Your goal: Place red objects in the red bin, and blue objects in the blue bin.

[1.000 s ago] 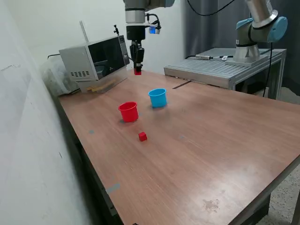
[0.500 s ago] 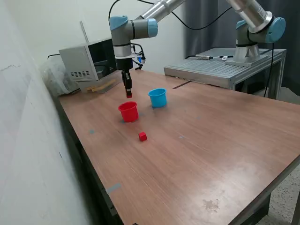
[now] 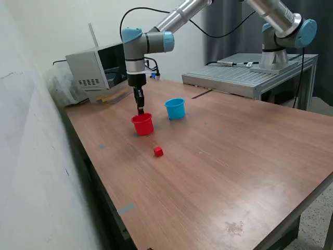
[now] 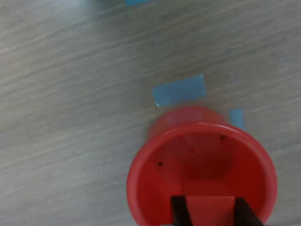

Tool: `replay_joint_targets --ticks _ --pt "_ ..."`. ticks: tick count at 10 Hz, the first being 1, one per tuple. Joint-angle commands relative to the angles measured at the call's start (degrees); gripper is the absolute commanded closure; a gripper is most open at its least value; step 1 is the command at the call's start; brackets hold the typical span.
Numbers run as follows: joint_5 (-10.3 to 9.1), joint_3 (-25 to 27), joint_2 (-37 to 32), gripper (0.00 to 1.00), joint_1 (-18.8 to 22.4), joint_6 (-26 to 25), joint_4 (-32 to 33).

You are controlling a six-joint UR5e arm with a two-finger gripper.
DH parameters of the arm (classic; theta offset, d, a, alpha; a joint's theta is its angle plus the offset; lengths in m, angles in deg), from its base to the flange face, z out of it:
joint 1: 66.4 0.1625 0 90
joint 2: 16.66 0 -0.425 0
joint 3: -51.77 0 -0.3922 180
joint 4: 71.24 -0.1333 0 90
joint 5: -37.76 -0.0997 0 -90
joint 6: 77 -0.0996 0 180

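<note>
red cube held over the red bin, ready for release

the fingers (image 4: 176, 212) appear in the wrist view as two dark tips clamped on a red cube (image 4: 209, 208), one at each side face. the gripper (image 3: 140, 108) points straight down and hangs just above the red bin (image 3: 142, 125); in the wrist view the held cube lies over the bin's open mouth, near the rim rather than at its centre. the inside of the bin shows only its own wall and floor, with no other cube visible in it. pieces of blue tape (image 4: 179, 90) lie on the table (image 3: 234, 156) just beside the bin.

outward from there, the blue bin (image 3: 175, 108) stands near the red bin, toward the exterior view's right. a second red cube (image 3: 158, 151) rests on the bare table, nearer the camera than the red bin and apart from it. no dark-blue cubes can be seen in either view; the inside of the blue bin is not visible.

step in hand, as judged: dropping the held cube. the next move calls for parting the fingers, perhaps after a slight shift toward the bin's centre so the cube clears the rim. the cube on the table would then remain to be fetched.
</note>
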Motion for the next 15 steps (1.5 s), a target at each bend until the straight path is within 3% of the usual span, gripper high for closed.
replay_joint_targets --ticks 1,5,7,8,11,14,15 --pt "0.00 0.14 0.06 0.00 0.00 0.01 0.33" --pt "0.00 3.72 -4.40 0.00 -0.18 0.19 0.15" --pt "-0.18 11.96 -13.68 0.00 0.69 2.45 -0.55" --pt "-0.18 16.35 -21.39 0.00 1.57 3.78 -4.21" --pt "-0.35 16.93 -33.57 0.00 5.60 4.14 -15.64" --pt "-0.70 14.39 -34.40 0.00 10.35 3.09 -19.27" --pt "-2.53 10.72 -31.61 0.00 13.59 1.26 -19.27"
